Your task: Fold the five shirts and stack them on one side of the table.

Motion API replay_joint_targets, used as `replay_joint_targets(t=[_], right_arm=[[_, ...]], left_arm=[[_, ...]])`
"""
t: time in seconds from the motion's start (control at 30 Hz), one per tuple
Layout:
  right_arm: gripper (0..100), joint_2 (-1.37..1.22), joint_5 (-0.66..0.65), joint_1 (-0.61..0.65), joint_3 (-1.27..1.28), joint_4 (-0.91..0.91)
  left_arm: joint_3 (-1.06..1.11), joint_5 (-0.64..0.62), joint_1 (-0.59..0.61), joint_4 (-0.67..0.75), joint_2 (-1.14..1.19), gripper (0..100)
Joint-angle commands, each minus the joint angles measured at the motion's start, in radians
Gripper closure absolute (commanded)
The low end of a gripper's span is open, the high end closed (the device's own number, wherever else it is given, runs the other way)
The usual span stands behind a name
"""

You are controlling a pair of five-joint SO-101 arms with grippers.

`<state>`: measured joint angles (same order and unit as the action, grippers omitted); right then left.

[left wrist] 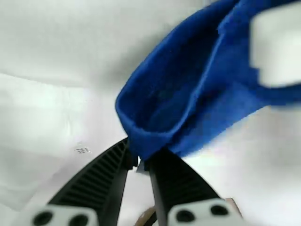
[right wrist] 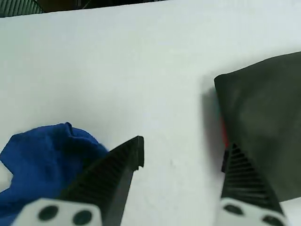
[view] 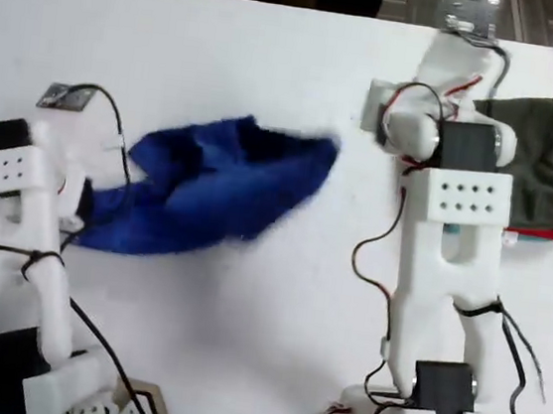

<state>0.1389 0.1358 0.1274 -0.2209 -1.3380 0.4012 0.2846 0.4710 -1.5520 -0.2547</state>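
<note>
The left arm lies along the near left part of the white table (view: pixel 240 353), its upper link bent back toward its base and its wrist turned in toward the middle. The left gripper (left wrist: pixel 139 163) has its black ribbed fingers pinched together on a folded edge of the crumpled royal-blue fabric shirt (left wrist: pixel 188 103). In the high view this blue shirt (view: pixel 214 185) spreads from that arm's wrist out toward the table's centre, bunched and unfolded, with part of it looking lifted off the surface.

The right arm stretches nearly straight from its base at the near edge toward the far edge of the table. The right gripper (right wrist: pixel 183 165) hangs above bare table with its two black fingers spread wide apart and nothing between them. Just beside it lies a folded dark olive-green cloth shirt (right wrist: pixel 263 122), which rests on top of a red folded shirt (view: pixel 543 234) of which only a thin strip shows. This small stack sits on the far right side of the table, well apart from the blue shirt.
</note>
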Motion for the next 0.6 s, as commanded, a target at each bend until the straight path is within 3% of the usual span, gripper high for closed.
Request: replay_joint_targets(t=[0.0,0.2,0.4,0.57], right_arm=[[72.6,0.058,0.008,-0.012,-0.012,-0.001],[65.7,0.047,-0.064,0.077,0.023,-0.087],[62.7,-0.007,-0.120,0.392,0.198,-0.001],[62.5,-0.168,-0.127,0.552,0.265,0.056]], left_arm=[[-0.004,0.009,0.021,0.023,-0.040,97],[-0.062,0.006,0.023,0.017,-0.040,97],[-0.193,0.006,0.081,-0.032,-0.040,97],[-0.188,0.008,0.118,-0.029,-0.032,97]])
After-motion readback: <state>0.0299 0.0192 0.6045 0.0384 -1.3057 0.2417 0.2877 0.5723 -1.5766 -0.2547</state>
